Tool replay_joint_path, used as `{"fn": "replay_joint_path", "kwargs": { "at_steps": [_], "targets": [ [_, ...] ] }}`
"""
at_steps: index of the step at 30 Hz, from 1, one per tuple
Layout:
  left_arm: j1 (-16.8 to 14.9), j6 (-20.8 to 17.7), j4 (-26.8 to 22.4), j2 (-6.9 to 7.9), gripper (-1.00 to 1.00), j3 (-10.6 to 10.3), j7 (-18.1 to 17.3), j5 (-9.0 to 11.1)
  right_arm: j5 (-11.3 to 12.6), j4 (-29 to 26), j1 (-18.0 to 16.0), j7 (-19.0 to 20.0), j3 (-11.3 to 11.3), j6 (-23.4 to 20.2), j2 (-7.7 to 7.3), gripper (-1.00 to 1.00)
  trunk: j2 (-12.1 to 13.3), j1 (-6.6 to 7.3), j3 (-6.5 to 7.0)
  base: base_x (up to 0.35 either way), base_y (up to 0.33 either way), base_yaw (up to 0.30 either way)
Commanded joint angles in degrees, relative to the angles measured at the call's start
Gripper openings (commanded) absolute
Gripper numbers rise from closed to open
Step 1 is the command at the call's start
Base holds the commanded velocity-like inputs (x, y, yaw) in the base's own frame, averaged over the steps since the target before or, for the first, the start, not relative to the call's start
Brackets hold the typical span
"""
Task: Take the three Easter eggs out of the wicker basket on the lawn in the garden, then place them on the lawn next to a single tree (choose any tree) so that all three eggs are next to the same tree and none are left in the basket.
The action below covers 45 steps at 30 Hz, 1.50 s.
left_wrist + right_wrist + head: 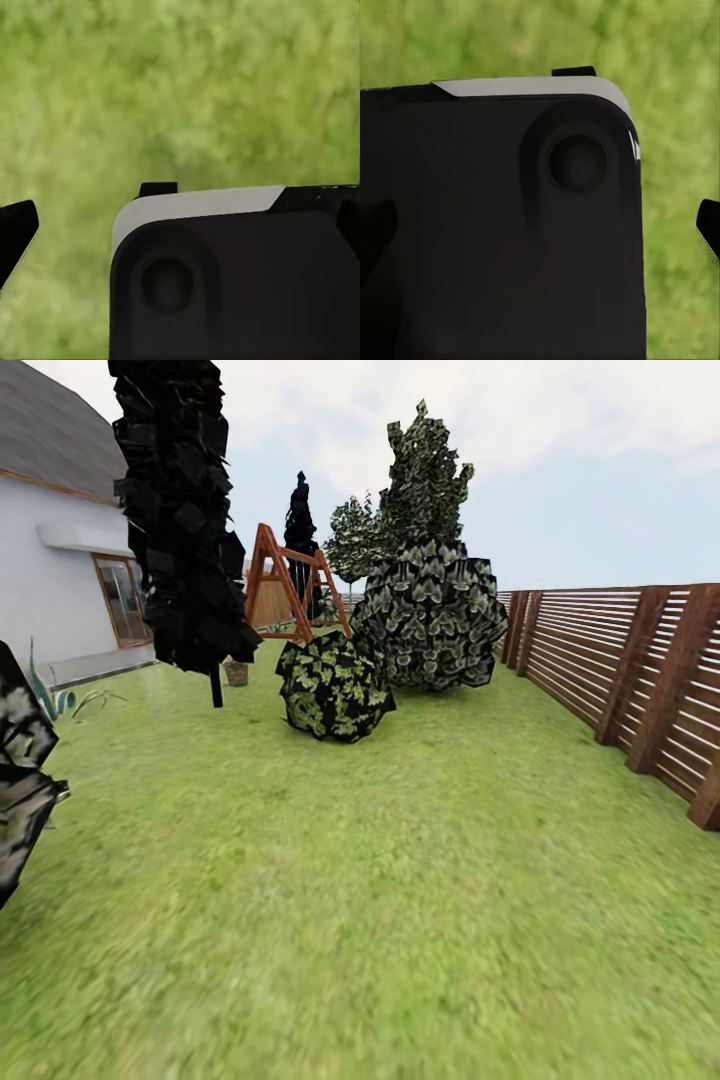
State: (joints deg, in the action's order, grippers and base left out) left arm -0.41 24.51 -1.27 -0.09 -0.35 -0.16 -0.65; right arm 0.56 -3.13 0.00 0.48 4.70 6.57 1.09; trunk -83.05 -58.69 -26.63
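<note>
Green lawn (pixel 400 880) fills the head view, fence (pixel 640 670) at three o'clock; grass lies beyond each wrist's claw, both open.

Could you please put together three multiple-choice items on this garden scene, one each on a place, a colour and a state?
1. Where does the dark brown horizontal-slat wooden fence run in the head view?
A. along the right
B. along the left
C. across the foreground

2. What colour is the triangular swing frame?
A. blue
B. orange-brown
C. white

3. What state is the short green lawn in?
A. snow-covered
B. flooded
C. bare grass

Answers: 1 A, the slats recede along the right edge; 2 B, its slanted legs are orange-brown; 3 C, the foreground is plain mottled grass.
</note>
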Motion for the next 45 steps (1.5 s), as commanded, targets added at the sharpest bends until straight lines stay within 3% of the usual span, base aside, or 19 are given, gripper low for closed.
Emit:
{"fn": "replay_joint_path", "kwargs": {
  "at_steps": [1,45],
  "targets": [
    [-0.03,0.18,0.04,0.0,1.0,-0.01,-0.02,-0.06,0.06,-0.03,0.0,0.05,0.43,0.15,0.01,1.0,-0.02,-0.03,-0.05,0.329,0.0,0.001],
    [-0.03,0.2,0.04,0.0,1.0,-0.01,-0.02,-0.06,0.06,-0.05,0.0,-0.04,0.41,0.2,0.06,1.0,-0.02,-0.03,-0.05,0.329,0.0,0.031]
  ]
}}
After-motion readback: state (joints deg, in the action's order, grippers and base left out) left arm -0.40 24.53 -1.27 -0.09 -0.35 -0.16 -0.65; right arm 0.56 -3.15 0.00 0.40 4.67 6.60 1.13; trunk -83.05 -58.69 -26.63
